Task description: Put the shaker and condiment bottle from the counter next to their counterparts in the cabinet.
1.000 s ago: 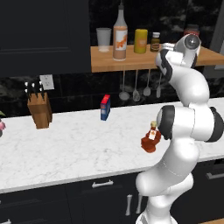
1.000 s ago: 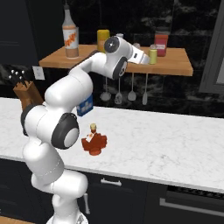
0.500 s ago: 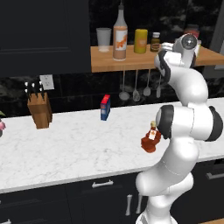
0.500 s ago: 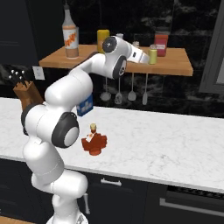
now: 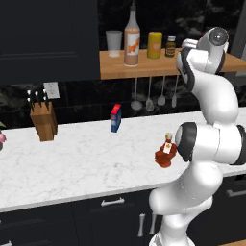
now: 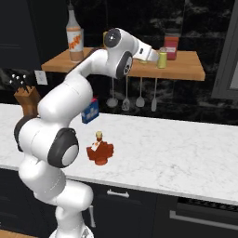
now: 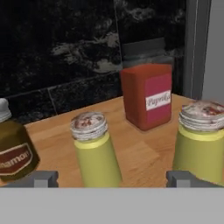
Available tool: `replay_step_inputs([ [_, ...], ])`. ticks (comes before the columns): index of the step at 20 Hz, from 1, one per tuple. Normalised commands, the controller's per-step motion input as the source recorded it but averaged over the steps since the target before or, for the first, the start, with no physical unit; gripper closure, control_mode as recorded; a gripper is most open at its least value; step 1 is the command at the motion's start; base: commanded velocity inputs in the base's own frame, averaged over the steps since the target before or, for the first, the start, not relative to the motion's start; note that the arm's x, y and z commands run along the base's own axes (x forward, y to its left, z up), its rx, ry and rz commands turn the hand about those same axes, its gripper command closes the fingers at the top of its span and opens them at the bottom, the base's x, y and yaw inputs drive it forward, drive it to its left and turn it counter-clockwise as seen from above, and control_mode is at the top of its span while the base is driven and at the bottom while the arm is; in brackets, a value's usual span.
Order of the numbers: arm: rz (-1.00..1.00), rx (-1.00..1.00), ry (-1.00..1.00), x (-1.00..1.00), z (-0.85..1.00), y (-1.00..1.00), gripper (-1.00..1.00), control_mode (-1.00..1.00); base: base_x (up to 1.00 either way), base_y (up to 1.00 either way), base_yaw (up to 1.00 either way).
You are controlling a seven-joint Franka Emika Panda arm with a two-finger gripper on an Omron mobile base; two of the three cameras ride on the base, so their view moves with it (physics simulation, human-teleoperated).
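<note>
Worktop (image 5: 72, 163) spans lower frame; shelf (image 6: 186, 69) upper centre. Condiment bottle (image 6: 99, 151) stands on worktop, centre-left. Pincer (image 7: 112, 178), fingers spread and released, frames one shaker (image 7: 94, 148) on shelf; second shaker (image 7: 199, 140) at right.

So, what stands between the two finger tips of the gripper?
In the hand view, a yellow-green shaker stands upright on the wooden shelf between them.
</note>
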Motion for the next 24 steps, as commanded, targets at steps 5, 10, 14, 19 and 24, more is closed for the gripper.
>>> replay_step_inputs([
  [5, 0.00, 0.00, -0.03, -1.00, -0.01, 0.00, -1.00, -1.00, 0.00, 0.00, 0.00],
  [10, 0.00, 0.00, 0.00, -1.00, -0.16, 0.00, -1.00, -1.00, 0.00, 0.00, 0.00],
  [14, 0.00, 0.00, -0.01, -1.00, -0.15, 0.01, -1.00, -1.00, 0.00, 0.00, 0.00],
  [19, 0.00, 0.00, 0.00, -0.91, -0.24, 0.17, -1.00, -1.00, 0.00, 0.00, 0.00],
  [24, 0.05, 0.00, 0.00, -0.81, -0.41, 0.17, -1.00, -1.00, 0.00, 0.00, 0.00],
])
